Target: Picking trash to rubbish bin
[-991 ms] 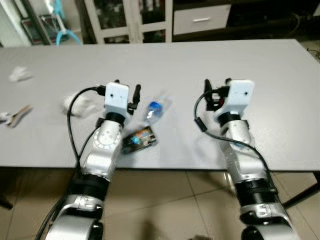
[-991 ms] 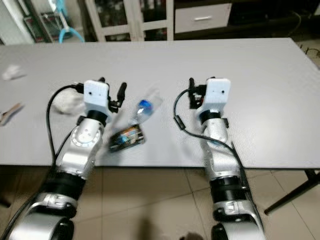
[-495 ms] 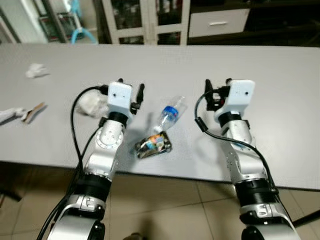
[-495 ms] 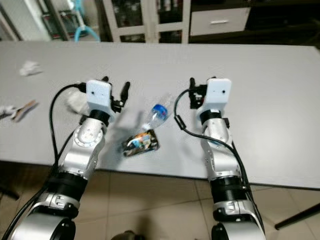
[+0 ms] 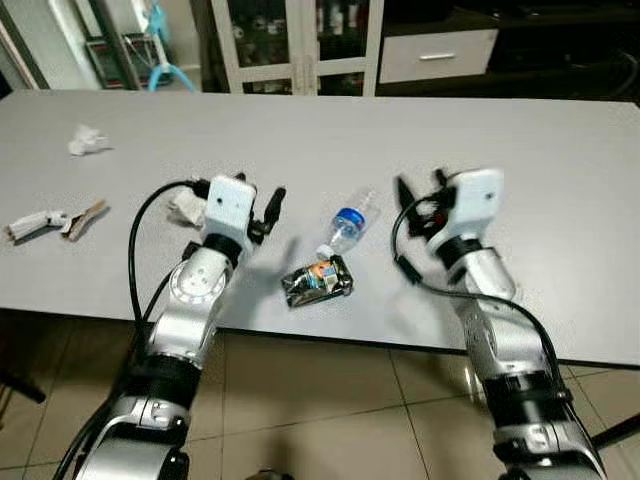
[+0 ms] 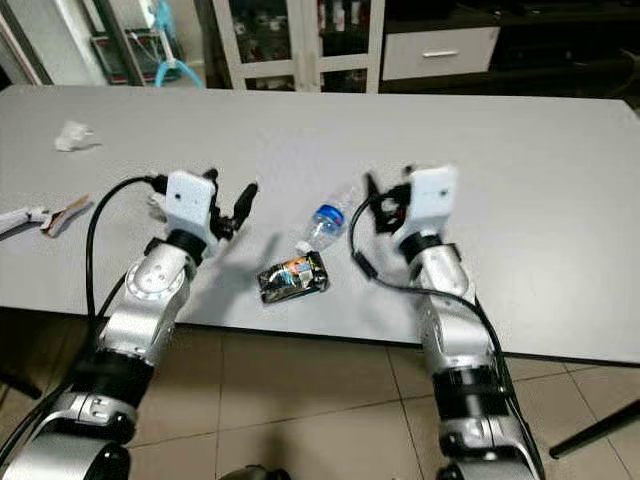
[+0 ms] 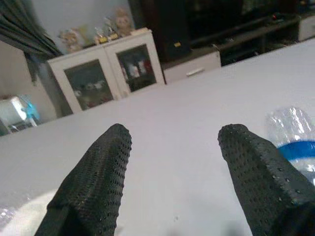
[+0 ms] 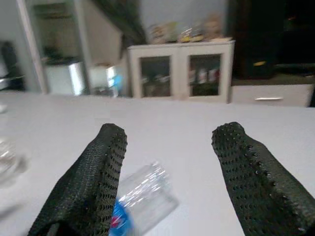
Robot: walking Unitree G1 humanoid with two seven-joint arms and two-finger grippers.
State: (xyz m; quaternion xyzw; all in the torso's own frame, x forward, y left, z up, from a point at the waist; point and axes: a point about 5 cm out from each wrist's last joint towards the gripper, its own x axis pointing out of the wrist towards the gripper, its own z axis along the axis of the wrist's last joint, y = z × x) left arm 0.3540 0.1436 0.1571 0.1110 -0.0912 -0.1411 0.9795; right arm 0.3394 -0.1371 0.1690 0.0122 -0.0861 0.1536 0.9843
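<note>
Left eye view: grey table (image 5: 560, 150), clear plastic bottle (image 5: 345, 226) with blue label lying on its side between the two arms, crushed foil wrapper (image 5: 317, 281) just beside it toward the near edge. Left gripper (image 5: 258, 205) above table beside a crumpled white wad (image 5: 186, 207), right gripper (image 5: 418, 192) to the bottle's right; both clear of the trash. More scraps far left: tissue (image 5: 87, 141), paper bits (image 5: 55, 222)

Right eye view: same layout, no bin seen, nothing picked yet

Left wrist view: left fingers (image 7: 93, 184) spread wide, nothing between them, bottle (image 7: 295, 142) off past one fingertip

Right wrist view: right fingers (image 8: 256, 179) wide apart, empty, bottle (image 8: 142, 199) low ahead near one finger

Handling guess: bottle looks empty, so light, thin-walled, smooth, apt to roll or squirt out; pinch across the mid-body by the label. Wrapper is soft, flat, pinch a raised crease
</note>
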